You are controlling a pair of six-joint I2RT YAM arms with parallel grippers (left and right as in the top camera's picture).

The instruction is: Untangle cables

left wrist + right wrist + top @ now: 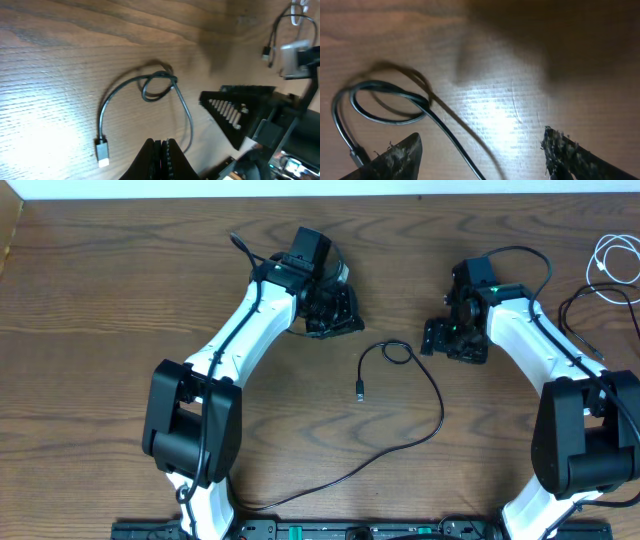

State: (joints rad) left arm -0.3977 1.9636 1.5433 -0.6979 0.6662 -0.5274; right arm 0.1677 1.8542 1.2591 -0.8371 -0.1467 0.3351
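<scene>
At frame centre, cable point(422, 101) looks limp, light: pinch it beside its crossing. Left pincer point(161, 146) closed, empty; right pincer point(481, 137) open.

Brown wood-grain table point(90, 290), grain running crosswise; pale strip point(200, 188) along far edge.

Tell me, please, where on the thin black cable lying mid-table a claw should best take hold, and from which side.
On the thin black cable, probably the short stretch between its plug end and its small crossed loop. It lies flat on the wooden table, so come straight down from above, jaws across the cord. The open right claw is close by the loop.
</scene>
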